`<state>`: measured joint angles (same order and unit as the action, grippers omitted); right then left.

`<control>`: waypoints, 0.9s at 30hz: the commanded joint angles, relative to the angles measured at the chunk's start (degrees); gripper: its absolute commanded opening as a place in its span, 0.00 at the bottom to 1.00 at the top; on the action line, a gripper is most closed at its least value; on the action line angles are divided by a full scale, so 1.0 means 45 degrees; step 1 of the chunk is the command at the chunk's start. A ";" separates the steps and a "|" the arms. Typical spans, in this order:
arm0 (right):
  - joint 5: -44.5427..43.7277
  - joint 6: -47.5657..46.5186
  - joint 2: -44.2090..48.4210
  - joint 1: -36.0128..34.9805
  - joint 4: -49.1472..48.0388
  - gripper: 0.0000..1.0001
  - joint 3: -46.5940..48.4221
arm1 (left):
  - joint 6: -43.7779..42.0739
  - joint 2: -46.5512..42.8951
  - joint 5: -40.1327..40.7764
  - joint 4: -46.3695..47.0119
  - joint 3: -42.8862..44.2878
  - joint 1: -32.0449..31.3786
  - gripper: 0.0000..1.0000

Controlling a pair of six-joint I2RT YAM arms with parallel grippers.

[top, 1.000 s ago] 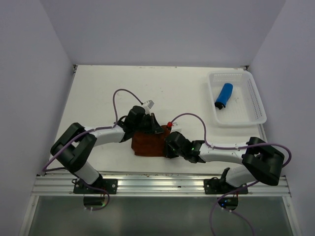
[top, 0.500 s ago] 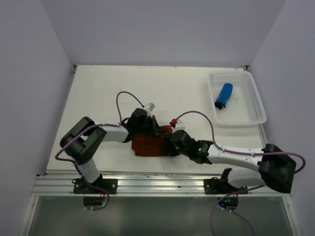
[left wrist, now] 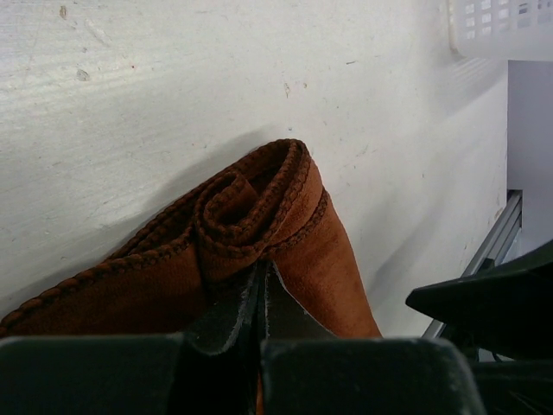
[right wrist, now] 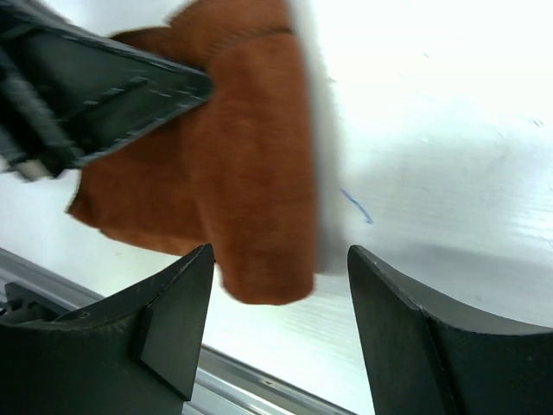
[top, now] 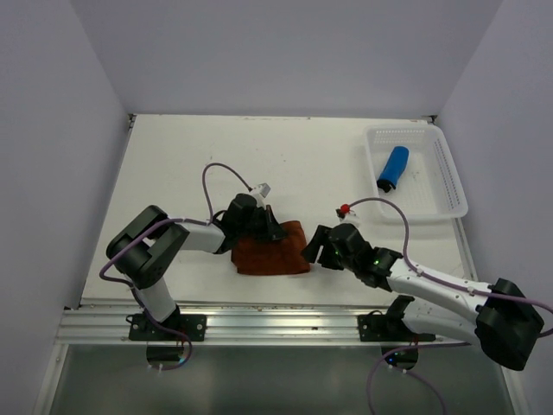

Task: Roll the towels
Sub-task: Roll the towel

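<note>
Rust-brown towel (top: 271,252) partly rolled near table's (top: 190,164) front edge, pinched at far edge by closed left gripper (top: 270,228); right gripper (top: 309,252) just beside its right end, spread apart, touching nothing; blue bottle in white basket (top: 449,177).

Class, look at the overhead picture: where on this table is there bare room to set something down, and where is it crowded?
Free: the far half of the table, left of the white basket, and the strip between the basket and the right gripper. Crowded: the near middle, where the left gripper pinches the brown towel.
</note>
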<state>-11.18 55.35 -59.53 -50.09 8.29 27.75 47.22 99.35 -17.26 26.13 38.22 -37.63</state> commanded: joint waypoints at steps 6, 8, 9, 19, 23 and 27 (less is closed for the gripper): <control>0.2306 0.1273 -0.0618 0.0778 -0.3266 0.70 -0.1458 | -0.0337 0.0090 0.0417 -0.0084 -0.0270 -0.0018 0.00; 0.2406 0.1410 -0.0736 0.0778 -0.3987 0.70 -0.1732 | -0.0338 0.0051 0.0417 -0.0084 -0.0290 -0.0037 0.00; 0.2387 0.1488 -0.0833 0.0778 -0.4088 0.70 -0.1771 | -0.0357 0.0012 0.0417 -0.0084 -0.0290 -0.0037 0.00; 0.2757 0.1586 -0.2314 0.0740 -0.4890 0.71 -0.2084 | -0.0338 -0.0086 0.0456 0.0014 -0.0602 -0.0037 0.00; 0.3265 0.2053 -0.3157 0.0720 -0.6194 0.64 -0.2571 | -0.0396 -0.0203 0.0495 -0.0064 -0.0622 -0.0037 0.00; 0.3324 0.1977 -0.3529 0.0622 -0.6317 0.56 -0.2573 | -0.0396 -0.0262 0.0514 -0.0162 -0.0524 -0.0037 0.00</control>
<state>2.72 63.90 -73.49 -46.85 -19.31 17.45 47.20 99.09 -17.06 27.90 36.82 -37.63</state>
